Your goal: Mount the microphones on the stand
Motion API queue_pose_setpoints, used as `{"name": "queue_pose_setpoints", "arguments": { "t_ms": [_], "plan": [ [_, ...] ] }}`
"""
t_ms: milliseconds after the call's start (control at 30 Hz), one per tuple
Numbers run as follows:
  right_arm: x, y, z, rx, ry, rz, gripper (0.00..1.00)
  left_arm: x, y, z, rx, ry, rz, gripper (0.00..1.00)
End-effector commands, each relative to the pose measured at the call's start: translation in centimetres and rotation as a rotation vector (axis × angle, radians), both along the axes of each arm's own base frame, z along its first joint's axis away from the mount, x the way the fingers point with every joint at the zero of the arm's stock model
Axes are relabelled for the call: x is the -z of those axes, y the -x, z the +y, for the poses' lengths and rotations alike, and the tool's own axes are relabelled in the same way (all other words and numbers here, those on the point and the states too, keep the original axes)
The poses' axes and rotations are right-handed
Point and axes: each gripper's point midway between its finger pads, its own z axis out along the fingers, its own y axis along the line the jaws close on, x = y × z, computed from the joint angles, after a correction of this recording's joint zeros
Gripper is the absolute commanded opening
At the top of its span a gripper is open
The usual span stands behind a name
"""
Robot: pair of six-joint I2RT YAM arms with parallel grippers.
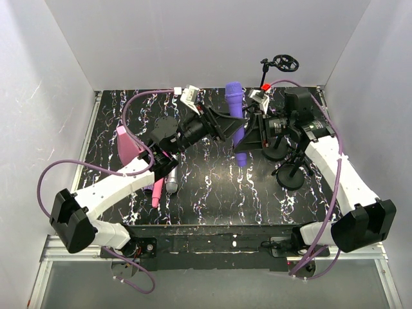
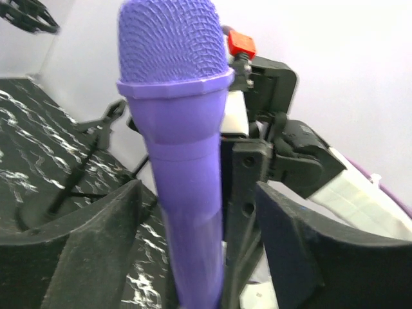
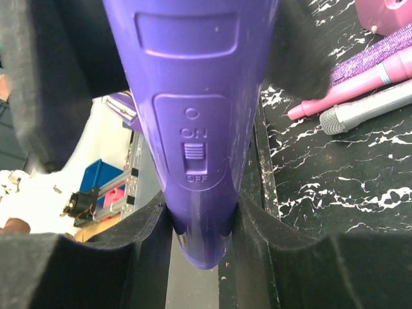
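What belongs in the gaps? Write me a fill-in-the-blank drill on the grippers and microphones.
1. The right gripper is shut on a plain stick microphone of the colour ____.
2. The left gripper stands ____, its fingers clear of that microphone.
3. On the black marbled table lie ____ more: a plain pink microphone, a silver-grey microphone and a glittery microphone.
Missing: purple; open; three.

microphones (image 1: 234, 96): 4 | pink wedge (image 1: 124, 147): 1 | robot arms (image 1: 116, 183): 2

Smooth plastic purple microphone (image 3: 193, 129), rough matt black tool pads (image 3: 77, 270), marble-patterned table (image 1: 212, 193), glittery microphone (image 3: 376, 56)
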Motion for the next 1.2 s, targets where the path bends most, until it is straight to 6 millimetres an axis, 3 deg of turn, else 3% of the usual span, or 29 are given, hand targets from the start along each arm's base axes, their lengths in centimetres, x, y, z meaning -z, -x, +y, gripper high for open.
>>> {"name": "queue_pose_setpoints", "arguments": {
  "t_ms": [0, 133, 367, 700, 867, 1000, 1167],
  "plan": [
    [-2.2, 0.8, -1.2, -0.004, -0.009, -0.171, 0.04, -2.4, 2.9, 0.6, 0.094, 0.000, -0.038, 0.78],
    [-3.6, 0.0, -2.6, 0.049, 0.081, -0.346, 0.04, -2.8, 4.0, 0.7, 0.136, -0.006, -0.071, 0.98],
    [-6.4, -1.0, -4.7, 0.151, 0.113, -0.461, 0.04, -4.4, 4.5, 0.2, 0.172, -0.008, -0.135, 0.98],
    [-5.2, 0.1, -4.2, 0.104, 0.054, -0.385, 0.05, -5.2, 2.8, -1.8, 0.181, 0.035, -0.176, 0.98],
    [-5.3, 0.1, -4.2, 0.103, 0.044, -0.377, 0.05, -5.2, 2.2, -3.6, 0.231, 0.037, -0.179, 0.83],
    [-5.2, 0.3, -4.1, 0.098, 0.032, -0.362, 0.06, -4.6, 2.3, -3.8, 0.241, 0.034, -0.160, 0.74],
    [-4.9, 0.5, -3.9, 0.082, 0.013, -0.330, 0.07, -3.3, 2.6, -4.0, 0.261, 0.031, -0.129, 0.69]
  ]
}}
